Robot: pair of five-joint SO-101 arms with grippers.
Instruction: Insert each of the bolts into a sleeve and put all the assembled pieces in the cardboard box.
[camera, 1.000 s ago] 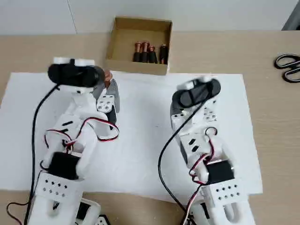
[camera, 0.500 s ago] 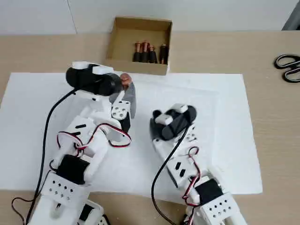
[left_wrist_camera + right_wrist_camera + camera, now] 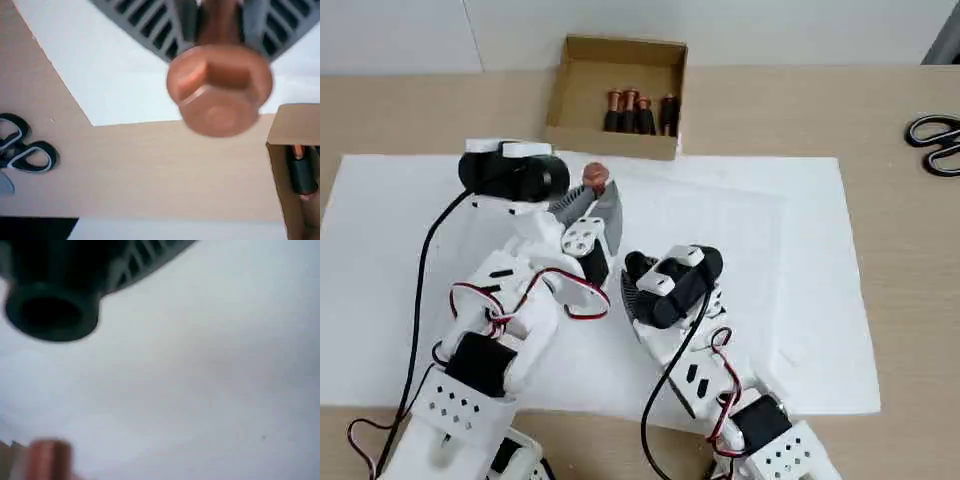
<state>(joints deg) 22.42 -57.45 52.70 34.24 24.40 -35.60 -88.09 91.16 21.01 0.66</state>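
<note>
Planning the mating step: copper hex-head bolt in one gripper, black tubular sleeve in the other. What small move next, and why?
Probably bring the left gripper's copper hex-head bolt nearer the black tubular sleeve in the right gripper and line them up: both are gripped, the sleeve's mouth is open, but they sit apart.

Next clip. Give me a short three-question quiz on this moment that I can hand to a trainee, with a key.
1. True or false: the left gripper holds a copper bolt.
2. What does the right gripper hold? A) a spoon B) a black sleeve C) nothing
3. How many assembled pieces lie in the cardboard box?

Key: 1 true; 2 B; 3 four.
</note>
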